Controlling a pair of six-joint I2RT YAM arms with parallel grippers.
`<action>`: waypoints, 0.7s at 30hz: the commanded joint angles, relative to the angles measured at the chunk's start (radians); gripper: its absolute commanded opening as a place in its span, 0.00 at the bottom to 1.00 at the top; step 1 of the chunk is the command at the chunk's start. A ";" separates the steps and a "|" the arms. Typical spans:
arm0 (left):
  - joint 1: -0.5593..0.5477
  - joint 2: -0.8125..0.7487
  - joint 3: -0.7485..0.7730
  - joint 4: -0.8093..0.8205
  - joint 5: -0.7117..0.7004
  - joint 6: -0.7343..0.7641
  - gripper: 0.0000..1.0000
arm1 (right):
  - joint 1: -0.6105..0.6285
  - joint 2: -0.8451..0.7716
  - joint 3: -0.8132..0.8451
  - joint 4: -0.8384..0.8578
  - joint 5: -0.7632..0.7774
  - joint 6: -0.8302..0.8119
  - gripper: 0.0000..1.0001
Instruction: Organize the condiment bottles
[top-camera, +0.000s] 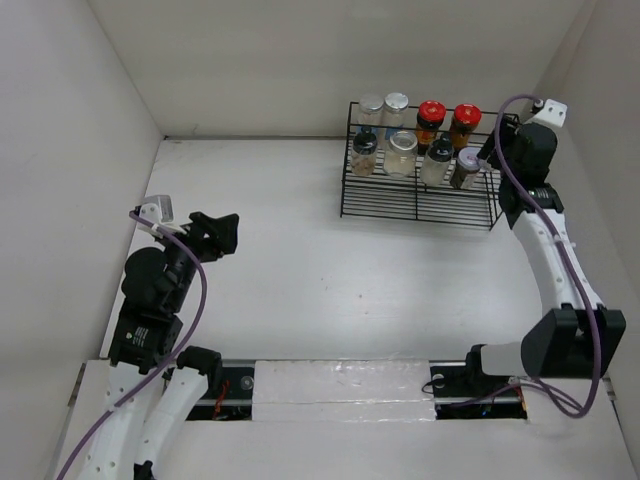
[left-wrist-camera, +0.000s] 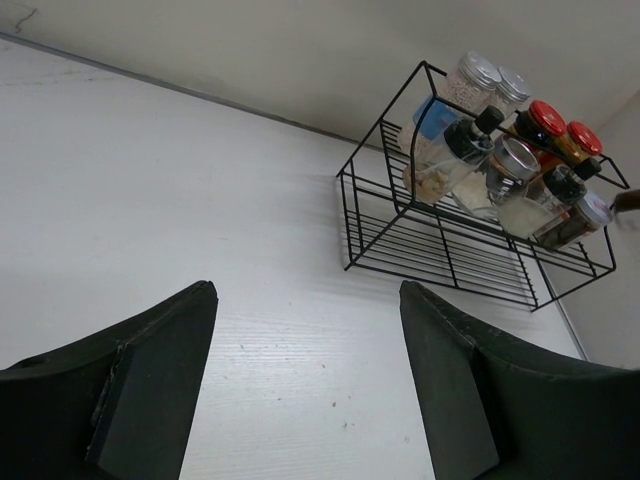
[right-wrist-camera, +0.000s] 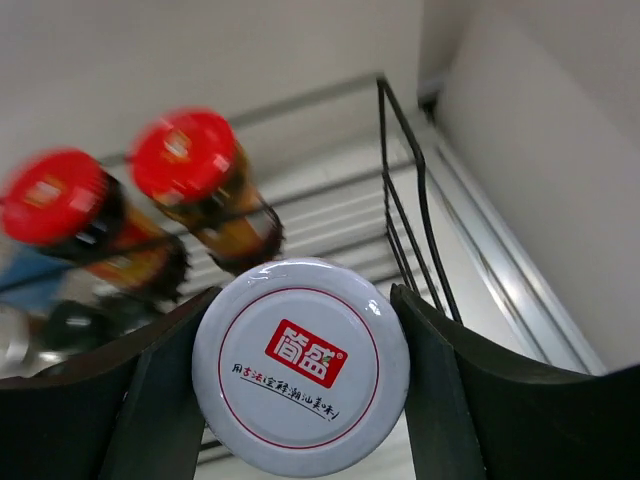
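Observation:
Several condiment bottles stand in the black wire rack (top-camera: 420, 200) at the back right: two silver-lidded jars (top-camera: 384, 105), two red-capped dark bottles (top-camera: 448, 112) and a front row of jars (top-camera: 402, 152). My right gripper (top-camera: 488, 152) is at the rack's right end, shut on a white-lidded jar (top-camera: 465, 168). In the right wrist view both fingers press the white lid (right-wrist-camera: 300, 365), with the red caps (right-wrist-camera: 185, 155) behind. My left gripper (top-camera: 215, 232) is open and empty over the table at the left; the left wrist view shows the rack (left-wrist-camera: 440, 250) far ahead.
White walls enclose the table on the left, back and right. The rack's right end (right-wrist-camera: 400, 200) is close to the right wall. Bare wire shelf shows at the rack's front (left-wrist-camera: 470, 265).

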 joint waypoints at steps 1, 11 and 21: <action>0.003 -0.017 0.000 0.046 0.014 0.011 0.70 | -0.042 0.015 0.070 0.041 0.008 0.036 0.36; 0.003 -0.017 0.000 0.046 0.023 0.020 0.70 | -0.094 0.099 0.064 0.067 0.019 0.045 0.37; 0.003 -0.008 0.000 0.046 0.023 0.020 0.70 | -0.094 0.251 0.090 0.119 0.001 0.045 0.42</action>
